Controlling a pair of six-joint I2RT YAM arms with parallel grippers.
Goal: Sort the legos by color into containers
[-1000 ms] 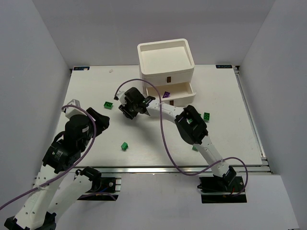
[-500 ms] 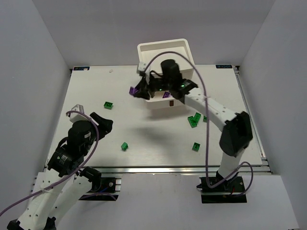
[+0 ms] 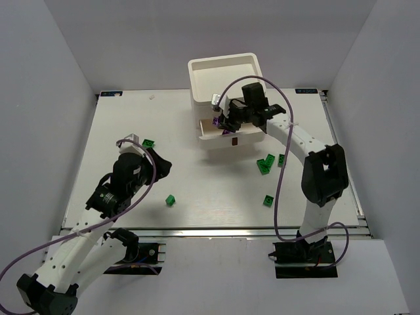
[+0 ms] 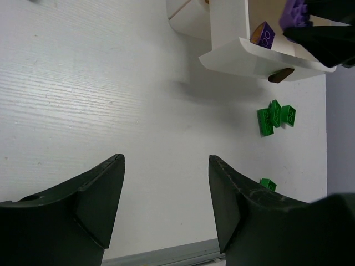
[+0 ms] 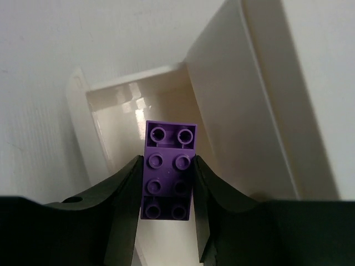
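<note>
My right gripper (image 5: 166, 185) is shut on a purple lego (image 5: 169, 169), studs facing the camera, held above the pulled-out drawer (image 5: 119, 119) of the white containers unit (image 3: 226, 85). In the top view that gripper (image 3: 222, 121) hangs over the drawer's left part (image 3: 209, 136). Another purple lego (image 4: 264, 36) lies in that drawer. Green legos lie on the table: one (image 3: 148, 143) by my left arm, one (image 3: 170, 200) near the front, a cluster (image 3: 266, 164) and a single one (image 3: 268, 200) on the right. My left gripper (image 3: 159, 165) is open and holds nothing, well above the table.
The unit's top tray (image 3: 197, 67) stands at the table's back. The drawer's brown handle (image 4: 280, 75) faces forward. The table's front rail (image 3: 216, 230) runs behind my left fingers (image 4: 105, 188). Grey walls enclose both sides.
My right arm swung from left of the unit to over the open drawer, carrying the purple lego. My left arm reached farther out over the table, toward the right.
</note>
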